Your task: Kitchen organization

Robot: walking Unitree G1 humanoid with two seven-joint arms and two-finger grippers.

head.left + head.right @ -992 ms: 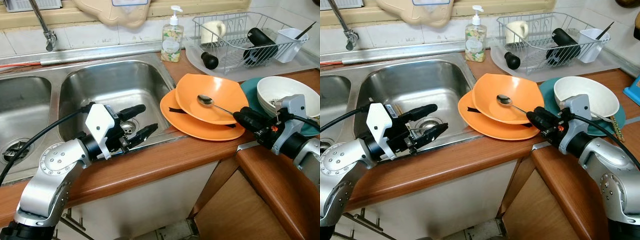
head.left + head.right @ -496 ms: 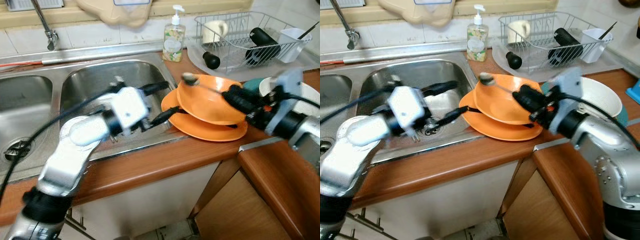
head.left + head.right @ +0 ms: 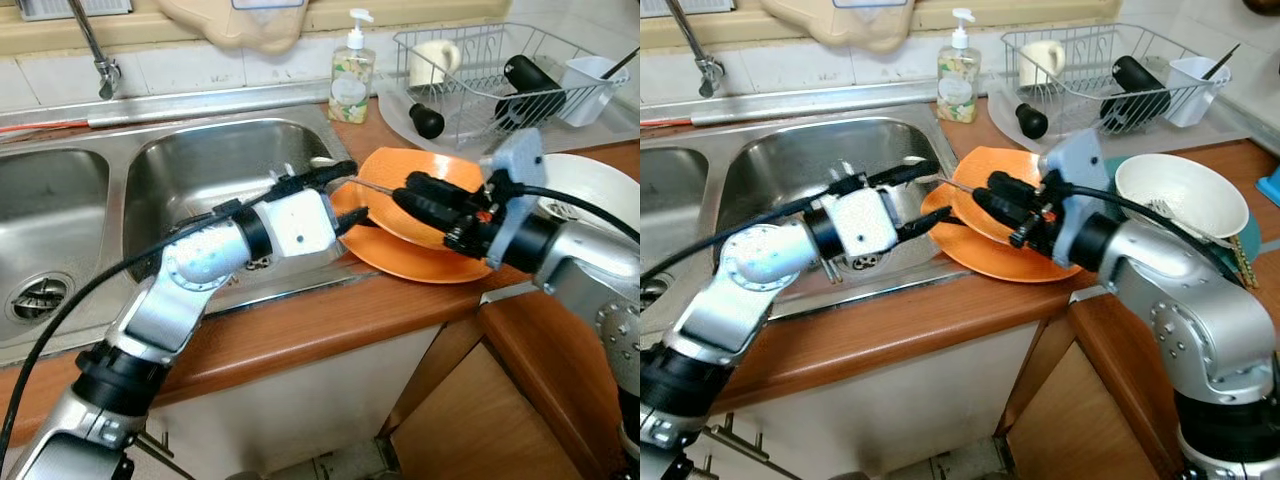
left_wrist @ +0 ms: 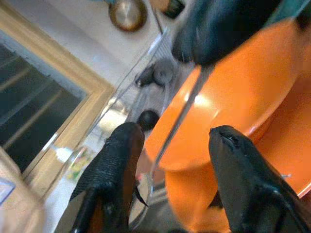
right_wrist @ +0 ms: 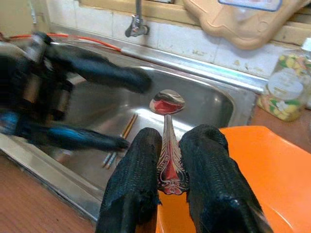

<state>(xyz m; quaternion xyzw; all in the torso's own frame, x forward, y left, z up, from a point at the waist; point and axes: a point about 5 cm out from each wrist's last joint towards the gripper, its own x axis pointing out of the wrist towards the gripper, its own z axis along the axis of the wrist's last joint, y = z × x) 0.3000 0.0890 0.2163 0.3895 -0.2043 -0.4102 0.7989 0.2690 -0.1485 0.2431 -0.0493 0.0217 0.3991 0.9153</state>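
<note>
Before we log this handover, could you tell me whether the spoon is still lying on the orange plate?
No, the right gripper holds the spoon by its handle, bowl out over the sink.

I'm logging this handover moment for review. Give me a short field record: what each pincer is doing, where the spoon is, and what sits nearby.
right pincer: shut on the spoon handle, holding it out over the sink edge
spoon: bowl end pointing toward the left pincer
left pincer: open, fingers either side of the spoon
orange plates: two stacked on the counter beside the sink
sink: steel, right basin under the spoon
white bowl: right of the plates
dish rack: behind, holding a mug
</note>
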